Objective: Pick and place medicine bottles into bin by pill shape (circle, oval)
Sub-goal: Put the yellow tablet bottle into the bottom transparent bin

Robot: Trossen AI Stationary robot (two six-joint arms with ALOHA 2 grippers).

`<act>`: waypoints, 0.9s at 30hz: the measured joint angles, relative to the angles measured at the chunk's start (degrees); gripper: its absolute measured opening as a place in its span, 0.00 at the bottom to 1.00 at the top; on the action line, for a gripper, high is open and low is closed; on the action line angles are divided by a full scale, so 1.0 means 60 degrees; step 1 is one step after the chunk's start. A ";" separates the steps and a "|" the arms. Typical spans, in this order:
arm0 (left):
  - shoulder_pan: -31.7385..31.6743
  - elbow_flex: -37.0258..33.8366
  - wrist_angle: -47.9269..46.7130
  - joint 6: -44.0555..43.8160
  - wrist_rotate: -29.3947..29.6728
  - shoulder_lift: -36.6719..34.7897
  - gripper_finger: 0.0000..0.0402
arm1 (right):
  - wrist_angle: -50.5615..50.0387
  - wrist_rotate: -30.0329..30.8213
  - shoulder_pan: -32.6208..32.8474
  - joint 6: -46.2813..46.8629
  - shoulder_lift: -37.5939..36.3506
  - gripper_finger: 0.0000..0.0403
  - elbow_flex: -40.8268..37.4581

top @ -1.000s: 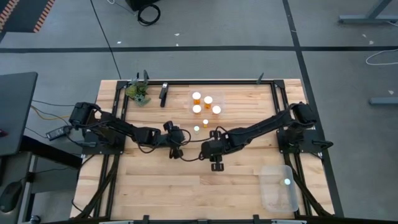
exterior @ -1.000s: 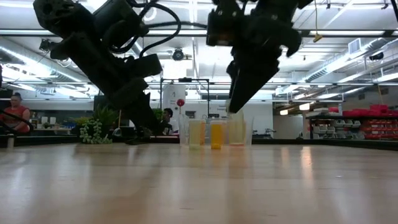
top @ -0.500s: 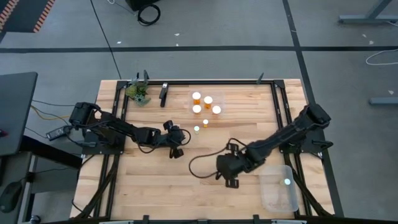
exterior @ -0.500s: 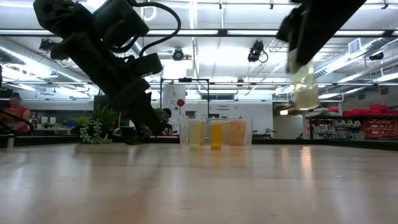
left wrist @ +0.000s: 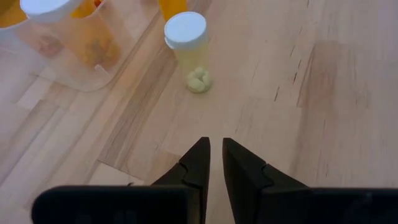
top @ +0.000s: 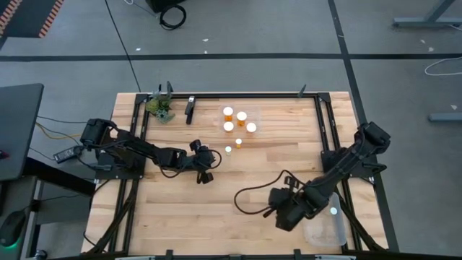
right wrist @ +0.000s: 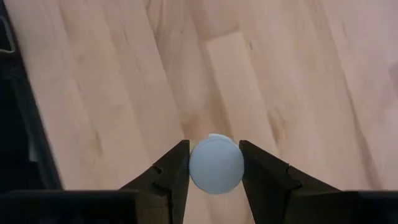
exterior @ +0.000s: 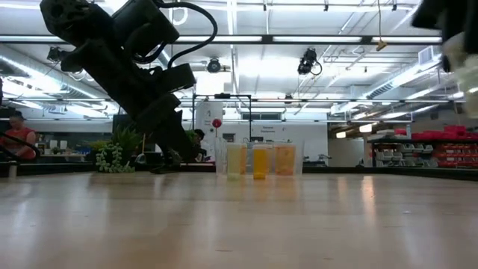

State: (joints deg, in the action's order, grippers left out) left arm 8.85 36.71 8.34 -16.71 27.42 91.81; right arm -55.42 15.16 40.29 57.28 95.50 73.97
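Observation:
My right gripper (top: 289, 214) is shut on a small pill bottle, whose round white cap (right wrist: 216, 165) shows between the fingers. It hangs above the table just left of the clear bin (top: 324, 230); in the low view it is a blur at the upper right (exterior: 459, 52). My left gripper (top: 214, 159) is shut and empty, low at mid-table, pointing at a narrow bottle (left wrist: 188, 48) that stands on its base. Several orange bottles (top: 240, 120) stand farther back; they also show in the low view (exterior: 260, 161). My right gripper pinches the bottle's white cap (right wrist: 194, 168) by its rim between its two fingers. The fingers come from above, pointing down. The bottle's body is hidden under the cap; it hangs clear of the table.
The clear bin at the near right holds one white-capped bottle (top: 333, 211). A green leafy clump (top: 162, 108) and a black object (top: 190, 108) lie at the far left. A clear tray (left wrist: 93, 70) holds the far bottles. A black cable (top: 249, 196) loops beside my right arm.
My right gripper has carried the bottle from mid-table toward the near right, up to the bin's left side, staying shut on the cap. In the low view it has passed from the middle out to the upper right. The left arm has kept still.

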 joint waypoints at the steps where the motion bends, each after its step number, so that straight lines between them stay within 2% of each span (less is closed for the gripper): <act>1: 0.0002 0.0000 -0.0004 0.0000 0.0000 0.0000 0.13 | -0.0067 0.0000 0.0116 0.0273 -0.0024 0.35 0.0000; 20: 0.0002 0.0004 0.0138 0.0138 -0.0004 0.0004 0.14 | -0.2980 0.0232 0.2768 0.6077 -0.0283 0.35 0.0000; 27: 0.0002 0.0004 0.0138 0.0138 -0.0004 0.0004 0.12 | -0.3883 0.0625 0.3720 0.7920 -0.0365 0.35 -0.0035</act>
State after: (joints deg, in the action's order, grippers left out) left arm 8.86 36.73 9.17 -15.88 27.40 91.83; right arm -78.72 18.91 62.60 104.80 93.31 73.77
